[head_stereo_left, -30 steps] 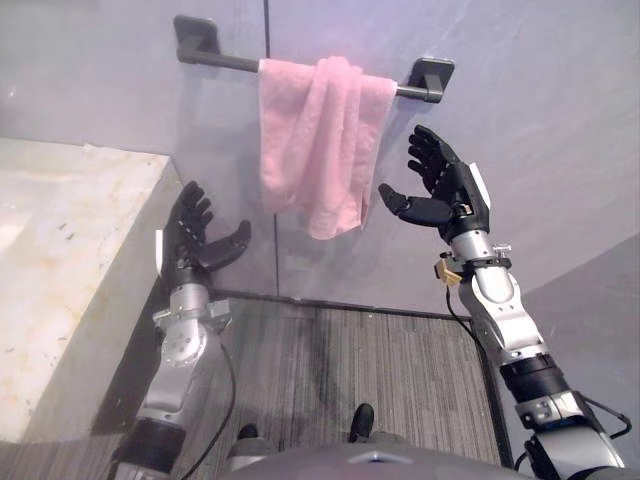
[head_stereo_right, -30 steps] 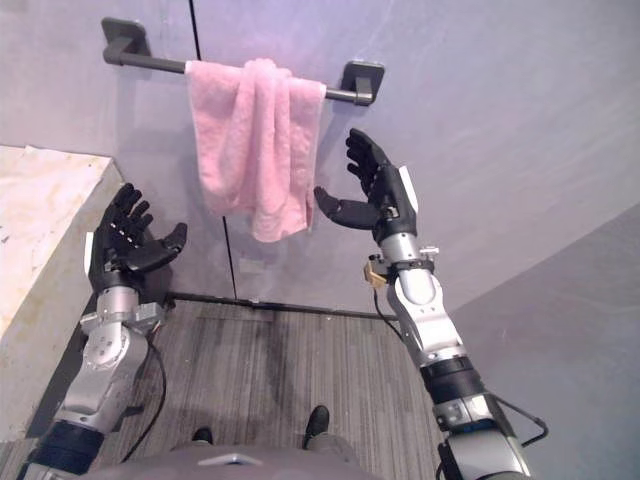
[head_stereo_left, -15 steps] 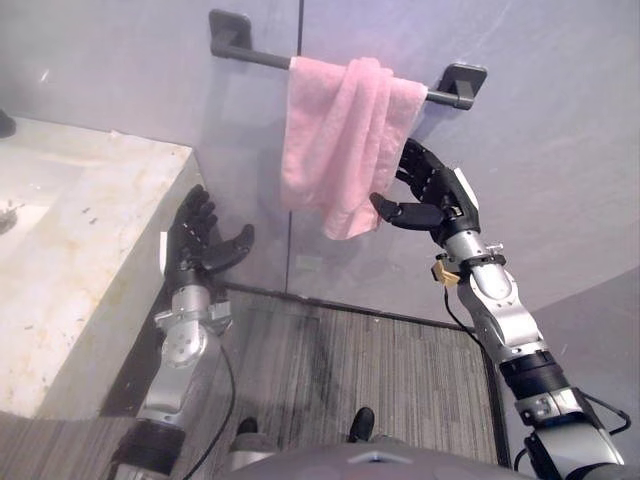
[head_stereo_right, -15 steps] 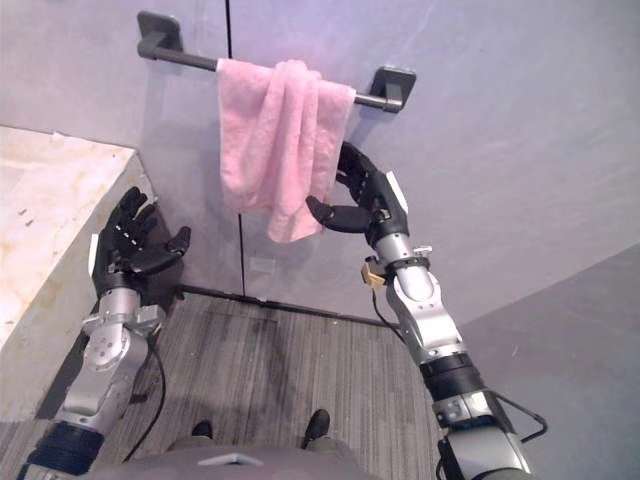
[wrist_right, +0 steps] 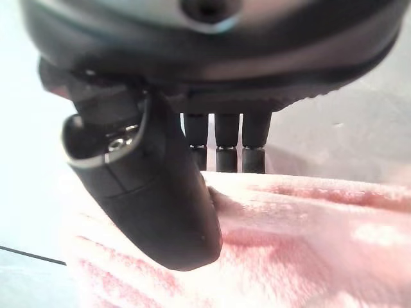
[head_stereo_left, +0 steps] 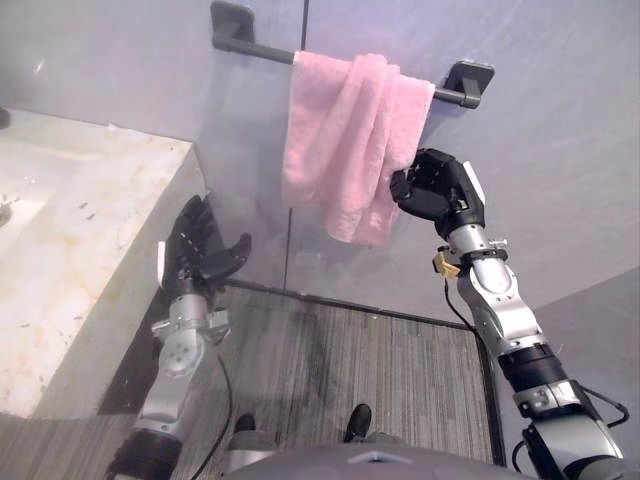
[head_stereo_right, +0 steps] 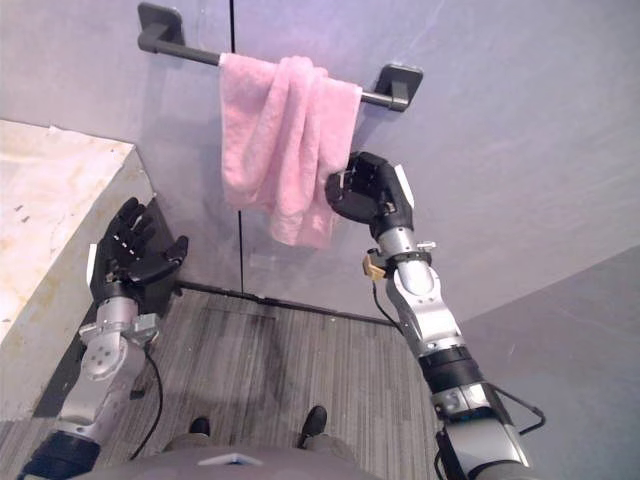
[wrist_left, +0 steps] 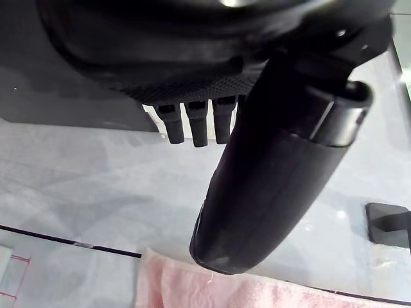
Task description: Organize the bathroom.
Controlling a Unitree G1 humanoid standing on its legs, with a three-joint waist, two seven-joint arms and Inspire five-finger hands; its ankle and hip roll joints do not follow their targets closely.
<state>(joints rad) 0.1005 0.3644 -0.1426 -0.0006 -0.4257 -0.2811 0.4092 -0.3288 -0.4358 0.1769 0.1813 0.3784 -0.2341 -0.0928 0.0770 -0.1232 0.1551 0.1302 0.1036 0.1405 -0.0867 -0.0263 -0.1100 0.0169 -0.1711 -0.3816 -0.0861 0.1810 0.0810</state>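
A pink towel (head_stereo_left: 345, 140) hangs bunched over a dark rail (head_stereo_left: 262, 50) fixed to the grey wall. My right hand (head_stereo_left: 434, 190) is raised to the towel's right edge, its fingers and thumb curled round the cloth (wrist_right: 308, 244). Lower down beside the counter, my left hand (head_stereo_left: 197, 250) is held up with fingers straight and spread, holding nothing; its wrist view shows the towel's left edge and one rail bracket (wrist_left: 388, 224).
A pale stone counter (head_stereo_left: 70, 270) fills the left side, its edge close to my left arm. The floor below is grey striped carpet (head_stereo_left: 390, 370). The wall (head_stereo_left: 560, 120) stands right behind the towel.
My right hand has closed on the towel's right edge, having been open beside it. My left hand has sunk a little.
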